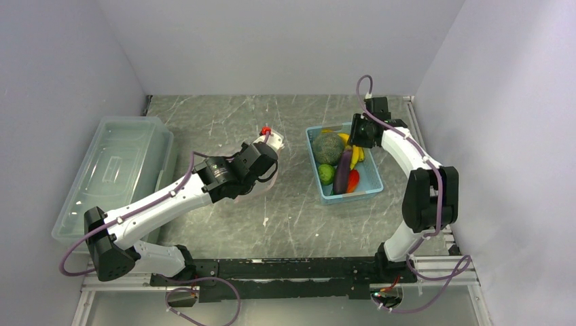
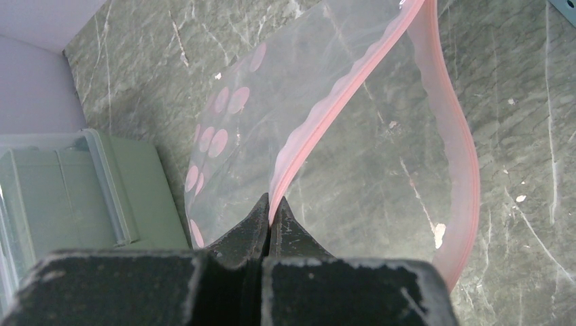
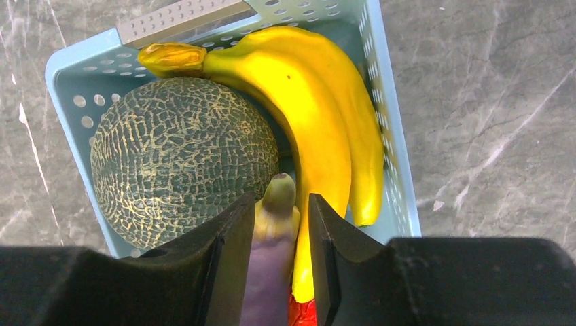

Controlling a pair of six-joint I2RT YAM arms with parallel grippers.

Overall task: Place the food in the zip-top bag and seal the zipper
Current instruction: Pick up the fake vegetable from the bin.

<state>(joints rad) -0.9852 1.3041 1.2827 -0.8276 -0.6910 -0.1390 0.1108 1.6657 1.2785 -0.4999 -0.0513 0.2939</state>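
- Two arms split the job. Farthest left lies a large translucent plastic bin (image 1: 115,176), just beside the left arm and no part of the coming move.
- Left of centre, the left gripper (image 2: 272,210) is pinched together on the narrow pale pink zipper strip (image 2: 469,170) of the clear floppy plastic bag (image 2: 272,102), above the grey marbled table (image 1: 224,115). The two sides of the strip bow apart, so the mouth gapes.
- Right of centre, well apart from the bag, stands the light-blue perforated plastic basket (image 3: 68,68). It holds the food, among it a dark green netted round fruit (image 3: 183,156) and a yellow banana bunch (image 3: 319,115).
- Inside the basket, the right gripper (image 3: 280,204) sets its fingers apart astride the stem end of the purple eggplant (image 3: 268,272). The eggplant's long axis runs in line with the fingers. Whether they touch it I cannot tell.
- The bag's mouth lies left of this arm, so I judge the carry must go leftward across the table.
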